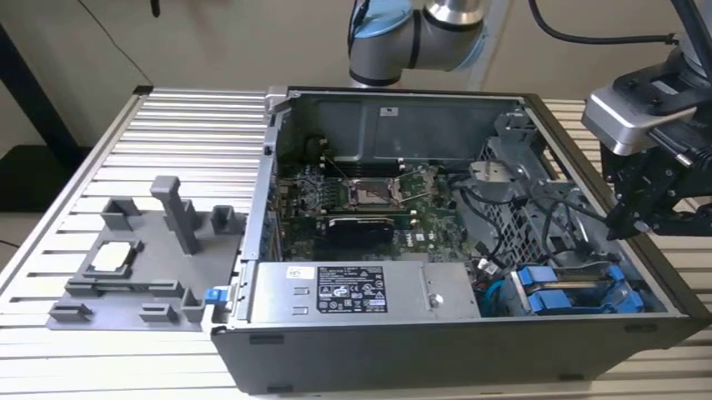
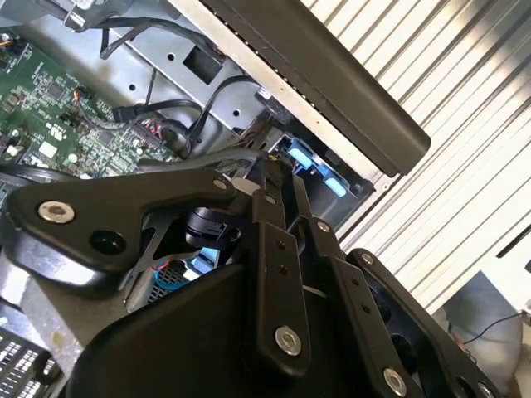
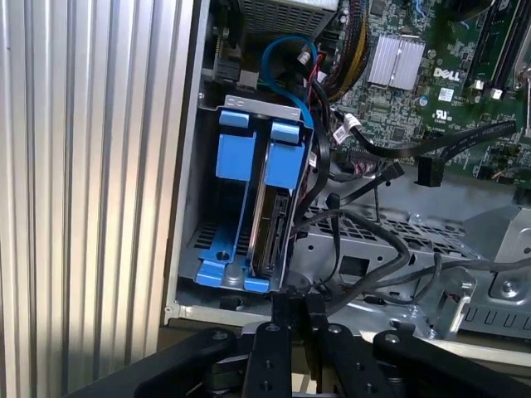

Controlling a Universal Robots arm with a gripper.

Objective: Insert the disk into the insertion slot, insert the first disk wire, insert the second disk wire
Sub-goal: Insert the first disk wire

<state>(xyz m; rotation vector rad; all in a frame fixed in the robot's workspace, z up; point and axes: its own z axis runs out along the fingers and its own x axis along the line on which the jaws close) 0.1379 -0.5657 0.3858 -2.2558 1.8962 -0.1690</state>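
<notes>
I see the disk seated in the slot, its wires seemingly unplugged, my pincer closed just beside it.

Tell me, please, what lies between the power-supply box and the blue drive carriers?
Loose cables lie there: a blue cable looping beside black wires, seen in the exterior view between the power-supply box and the blue carriers.

Ribbed aluminium table carries two things — open computer case and grey fixture.
</notes>
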